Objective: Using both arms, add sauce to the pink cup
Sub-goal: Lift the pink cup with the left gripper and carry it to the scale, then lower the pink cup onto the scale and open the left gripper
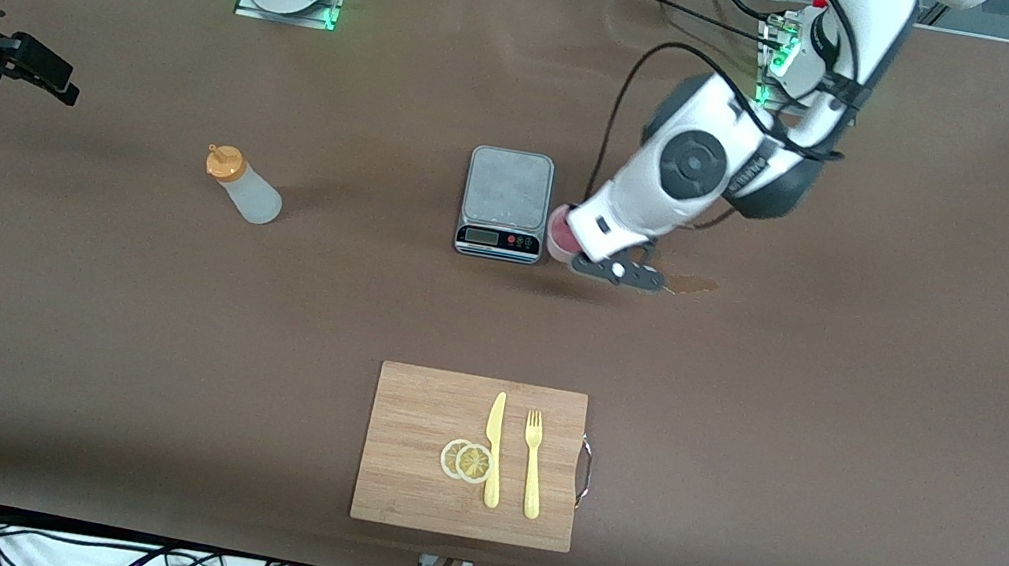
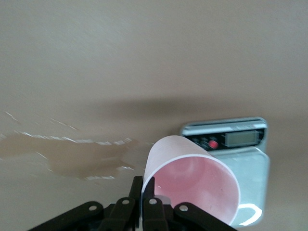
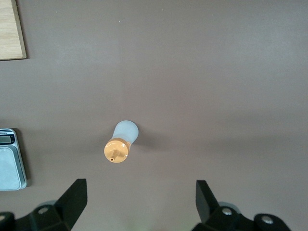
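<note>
Left gripper [image 1: 616,270] holds pink cup [image 1: 562,232] beside scale [image 1: 507,188].

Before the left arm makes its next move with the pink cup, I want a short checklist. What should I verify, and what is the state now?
1. Left claw shut on the pink cup rim: ok.
2. Cup upright: not ok, it is tilted in the left wrist view.
3. Cup on the scale: not ok, it is beside the scale, toward the left arm's end.
4. Scale platform free: ok.
5. Right claw open, over the table near the sauce bottle: ok; this arm waits.
6. Sauce bottle upright, untouched: ok.
</note>
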Robot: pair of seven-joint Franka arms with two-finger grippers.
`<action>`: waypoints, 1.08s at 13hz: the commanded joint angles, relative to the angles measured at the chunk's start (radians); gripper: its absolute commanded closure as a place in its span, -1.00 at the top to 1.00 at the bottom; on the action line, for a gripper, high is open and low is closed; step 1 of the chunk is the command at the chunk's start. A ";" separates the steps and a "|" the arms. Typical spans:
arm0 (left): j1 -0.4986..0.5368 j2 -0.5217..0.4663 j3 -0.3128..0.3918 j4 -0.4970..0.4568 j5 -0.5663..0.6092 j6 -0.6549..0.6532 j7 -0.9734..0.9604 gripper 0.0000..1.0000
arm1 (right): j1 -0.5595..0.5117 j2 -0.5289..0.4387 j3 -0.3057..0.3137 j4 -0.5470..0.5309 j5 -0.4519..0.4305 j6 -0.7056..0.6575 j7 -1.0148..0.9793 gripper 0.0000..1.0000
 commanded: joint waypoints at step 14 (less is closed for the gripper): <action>-0.225 0.033 0.019 -0.132 0.034 0.288 -0.248 -1.00 | 0.002 0.004 0.000 0.018 0.010 -0.018 0.009 1.00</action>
